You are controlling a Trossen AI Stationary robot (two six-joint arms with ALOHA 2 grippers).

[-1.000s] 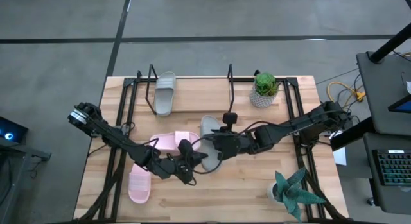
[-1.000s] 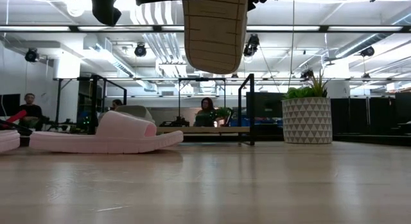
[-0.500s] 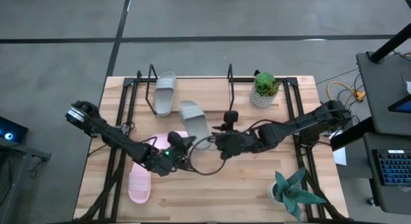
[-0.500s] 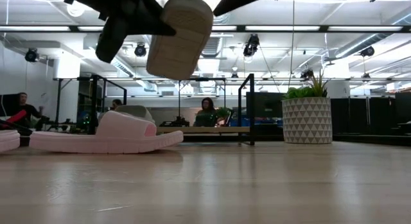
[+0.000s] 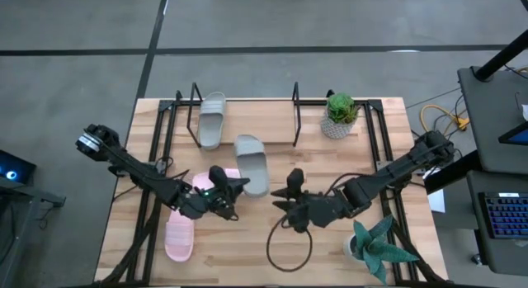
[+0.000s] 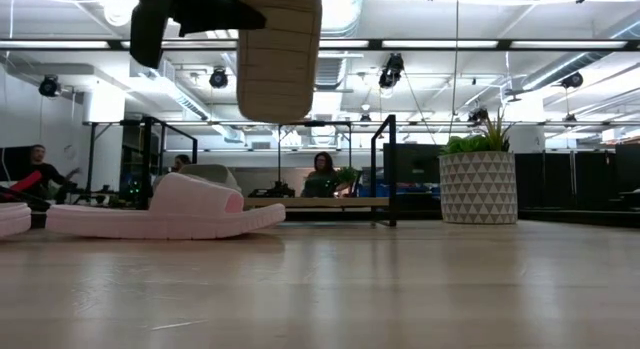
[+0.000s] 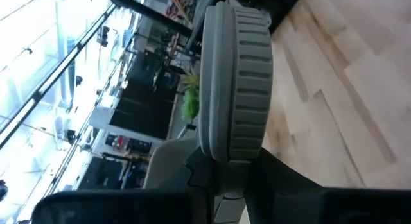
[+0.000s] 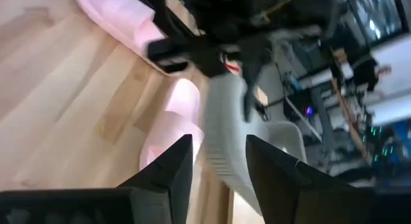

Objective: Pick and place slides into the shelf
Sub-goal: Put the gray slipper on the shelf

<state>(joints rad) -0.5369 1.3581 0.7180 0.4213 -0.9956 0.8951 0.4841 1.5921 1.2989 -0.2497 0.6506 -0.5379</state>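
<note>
Since a second ago the grey sandal [image 5: 251, 163] has passed from one arm to the other: the right gripper [image 5: 280, 211] has let go and pulled back toward 5 o'clock, its fingers now standing apart and empty in the right wrist view, while the left gripper [image 5: 228, 186] has carried the sandal up toward the shelf [image 5: 245, 115].

On the table [image 5: 272, 251], the shelf sits at the 12 o'clock edge, its long axis running from 9 to 3 o'clock, and one grey sandal [image 5: 212, 120] already rests in it at the 9 o'clock end, lying along the 12-to-6 line.

We hold the carried sandal clear of the table; in the low view its ribbed sole [image 6: 279, 51] hangs high in the air. The left gripper is clamped narrow on its near end. From that gripper the sandal reaches toward 1 o'clock, its long axis close to the 12-to-6 line, its far end pointing at the shelf. The free space in the shelf lies at 12 o'clock from it, just beside the stored one.

The left arm is plainly the nearer but, we judge, does not make the placement alone.

Two pink sandals remain: one [image 5: 216, 181] partly under the left gripper, the other [image 5: 179, 238] at 7 o'clock.
</note>
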